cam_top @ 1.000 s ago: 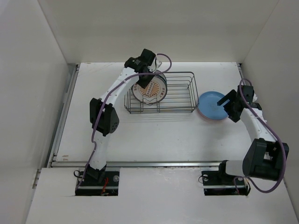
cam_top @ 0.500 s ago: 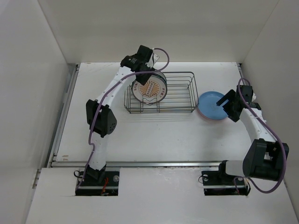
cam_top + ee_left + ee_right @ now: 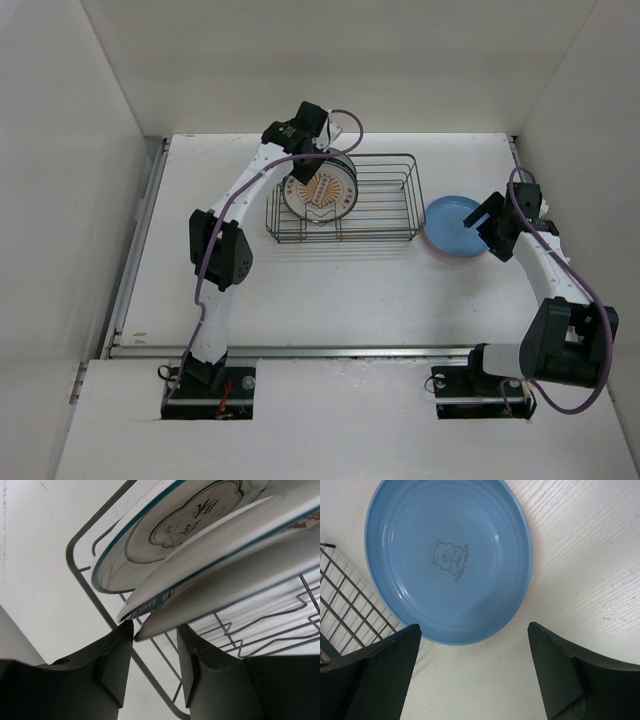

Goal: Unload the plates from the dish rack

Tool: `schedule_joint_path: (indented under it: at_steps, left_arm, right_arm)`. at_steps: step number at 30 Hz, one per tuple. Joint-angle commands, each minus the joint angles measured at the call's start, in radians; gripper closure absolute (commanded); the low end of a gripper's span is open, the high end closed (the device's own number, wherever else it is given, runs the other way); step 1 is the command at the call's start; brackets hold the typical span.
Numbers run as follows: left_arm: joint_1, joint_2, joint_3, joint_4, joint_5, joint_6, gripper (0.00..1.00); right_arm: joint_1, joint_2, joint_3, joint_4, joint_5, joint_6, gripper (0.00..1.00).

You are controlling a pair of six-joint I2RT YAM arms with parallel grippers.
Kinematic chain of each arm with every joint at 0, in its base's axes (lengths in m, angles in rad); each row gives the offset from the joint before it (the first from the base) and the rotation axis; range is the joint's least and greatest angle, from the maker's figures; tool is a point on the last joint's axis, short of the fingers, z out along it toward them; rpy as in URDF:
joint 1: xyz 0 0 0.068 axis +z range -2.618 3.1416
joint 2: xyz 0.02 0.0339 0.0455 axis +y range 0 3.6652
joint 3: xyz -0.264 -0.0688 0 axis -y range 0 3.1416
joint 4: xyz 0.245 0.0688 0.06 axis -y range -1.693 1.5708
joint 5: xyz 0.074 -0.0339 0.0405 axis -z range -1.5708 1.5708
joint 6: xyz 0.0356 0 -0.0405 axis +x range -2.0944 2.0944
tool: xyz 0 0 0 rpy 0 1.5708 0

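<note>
Three plates (image 3: 200, 555) stand on edge at the left end of the dish rack (image 3: 385, 200), and we see the orange-patterned plate (image 3: 320, 190) in front. Our left tool (image 3: 155, 647) sits at the rack's far left corner, partly open, its fingers (image 3: 115, 665) either side of the nearest rim without clamping it. The blue plate (image 3: 450, 560) lies flat on the bench (image 3: 350, 290) just right of the rack, under our wide-open, empty right tool (image 3: 475, 675).

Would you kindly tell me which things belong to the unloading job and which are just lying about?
Job: dark wire dish rack; orange-patterned white plate; green-lettered white plate; grey-white motif plate; round blue plate; pink plate beneath.
Other: purple cables; metal table rail.
</note>
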Motion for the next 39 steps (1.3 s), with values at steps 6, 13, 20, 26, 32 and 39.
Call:
schedule_joint_path:
  at_steps: [6, 13, 20, 26, 32, 39]
  left_arm:
    - [0.021, 0.039, -0.012, 0.012, 0.116, -0.034, 0.63]
    - [0.041, 0.071, 0.002, -0.009, 0.141, -0.075, 1.0]
    - [0.05, -0.105, -0.026, 0.003, 0.141, -0.042, 1.0]
    - [0.05, -0.243, -0.015, 0.063, 0.132, -0.041, 1.0]
    - [0.059, -0.275, -0.016, 0.023, 0.153, -0.078, 1.0]
    - [0.05, -0.294, 0.036, -0.239, 0.496, 0.029, 1.0]
  right_arm:
    - [0.009, -0.042, 0.031, 0.005, 0.031, -0.032, 0.07]
    - [0.009, -0.06, 0.031, -0.014, 0.031, -0.042, 0.07]
    - [0.018, -0.103, 0.031, -0.023, 0.033, -0.052, 0.07]
    - [0.048, -0.103, 0.04, -0.003, 0.013, -0.062, 0.07]
    - [0.066, -0.103, 0.031, -0.003, 0.013, -0.062, 0.07]
    - [0.075, -0.132, 0.013, -0.003, 0.022, -0.071, 0.07]
